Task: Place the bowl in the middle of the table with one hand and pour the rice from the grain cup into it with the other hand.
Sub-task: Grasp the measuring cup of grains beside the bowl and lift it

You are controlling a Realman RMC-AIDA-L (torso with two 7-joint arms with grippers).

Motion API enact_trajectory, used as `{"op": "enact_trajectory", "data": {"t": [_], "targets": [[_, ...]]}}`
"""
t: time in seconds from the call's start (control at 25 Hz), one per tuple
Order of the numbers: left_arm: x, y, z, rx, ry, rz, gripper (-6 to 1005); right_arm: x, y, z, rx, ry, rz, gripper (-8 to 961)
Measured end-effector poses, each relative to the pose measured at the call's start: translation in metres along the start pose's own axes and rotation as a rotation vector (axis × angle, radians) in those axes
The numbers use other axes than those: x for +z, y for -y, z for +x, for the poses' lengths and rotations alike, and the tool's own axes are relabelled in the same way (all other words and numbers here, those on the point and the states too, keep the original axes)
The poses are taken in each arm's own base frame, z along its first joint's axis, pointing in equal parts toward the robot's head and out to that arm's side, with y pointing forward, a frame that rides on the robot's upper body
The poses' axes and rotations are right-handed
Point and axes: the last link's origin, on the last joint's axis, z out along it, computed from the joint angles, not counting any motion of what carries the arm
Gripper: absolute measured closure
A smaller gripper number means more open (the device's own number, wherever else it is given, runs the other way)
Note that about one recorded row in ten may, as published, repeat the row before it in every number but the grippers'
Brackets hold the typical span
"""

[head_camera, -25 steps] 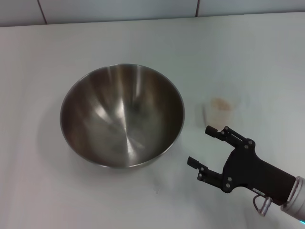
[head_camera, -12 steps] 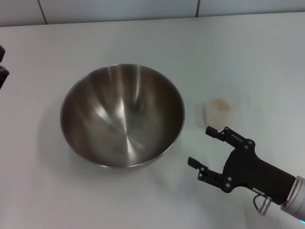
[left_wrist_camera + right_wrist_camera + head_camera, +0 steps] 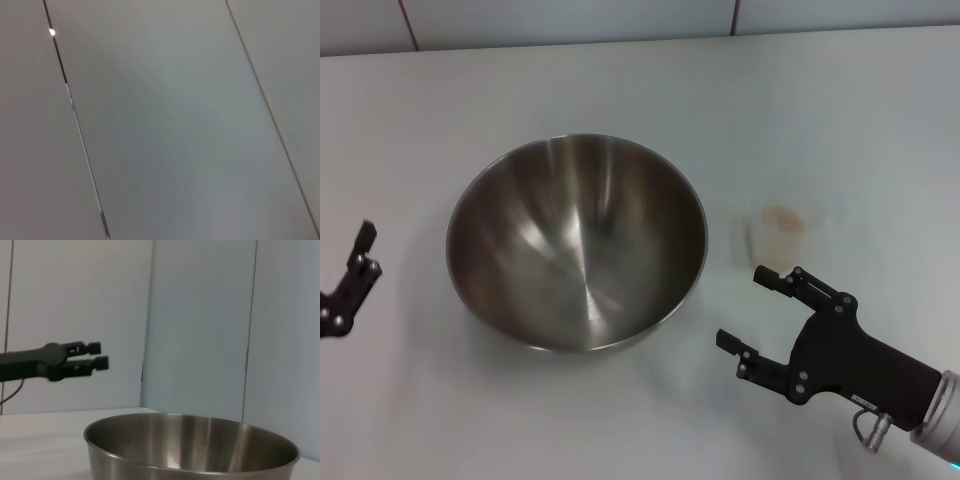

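The left gripper [image 3: 348,275], spread wide, has just entered beside the bowl [image 3: 576,242], likely to grasp it. The right gripper [image 3: 756,308] waits spread near the grain cup [image 3: 782,232].

Behind my work, along the top of the head view, I see a pale tiled wall [image 3: 570,20] with dark grout lines [image 3: 408,24]. My right wrist view shows the same wall as tall light panels [image 3: 200,325] split by thin vertical seams [image 3: 251,330].
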Motion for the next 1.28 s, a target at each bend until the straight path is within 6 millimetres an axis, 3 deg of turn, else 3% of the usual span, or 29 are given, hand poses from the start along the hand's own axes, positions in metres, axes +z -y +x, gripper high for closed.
{"op": "enact_trajectory", "data": {"t": [0.32, 0.48, 0.72, 1.28], "targets": [[-0.033, -0.009, -0.022, 0.052, 0.136, -0.03, 188, -0.001, 0.0, 0.001, 0.003, -0.005, 0.008, 168], [-0.037, -0.011, -0.024, 0.056, 0.148, -0.041, 188, -0.002, 0.0, 0.002, 0.004, -0.008, 0.011, 168], [-0.056, -0.023, -0.025, 0.069, 0.167, -0.196, 188, -0.004, 0.001, 0.003, 0.003, -0.015, 0.021, 169], [-0.06, -0.026, -0.025, 0.082, 0.164, -0.267, 189, -0.014, 0.006, 0.006, 0.031, -0.017, 0.141, 168]]}}
